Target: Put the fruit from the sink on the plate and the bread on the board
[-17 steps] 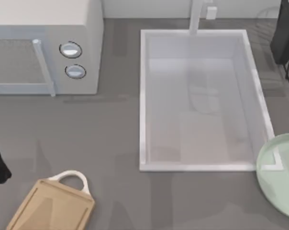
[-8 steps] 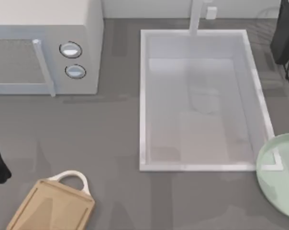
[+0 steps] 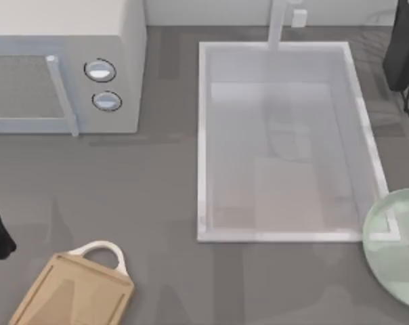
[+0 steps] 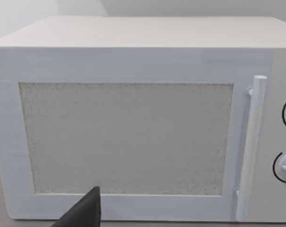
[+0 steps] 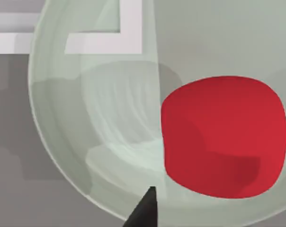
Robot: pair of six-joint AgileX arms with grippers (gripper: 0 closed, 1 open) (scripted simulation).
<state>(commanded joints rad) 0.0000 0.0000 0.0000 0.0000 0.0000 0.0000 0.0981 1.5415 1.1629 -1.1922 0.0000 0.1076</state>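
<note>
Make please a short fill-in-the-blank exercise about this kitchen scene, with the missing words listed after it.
1. In the right wrist view, the red fruit lies on the ____.
2. The board has a white loop ____ at one end.
3. The left wrist view faces the closed door of the ____.
4. A white ____ stands at the far short side of the sink.

Missing words: plate; handle; microwave; faucet
</note>
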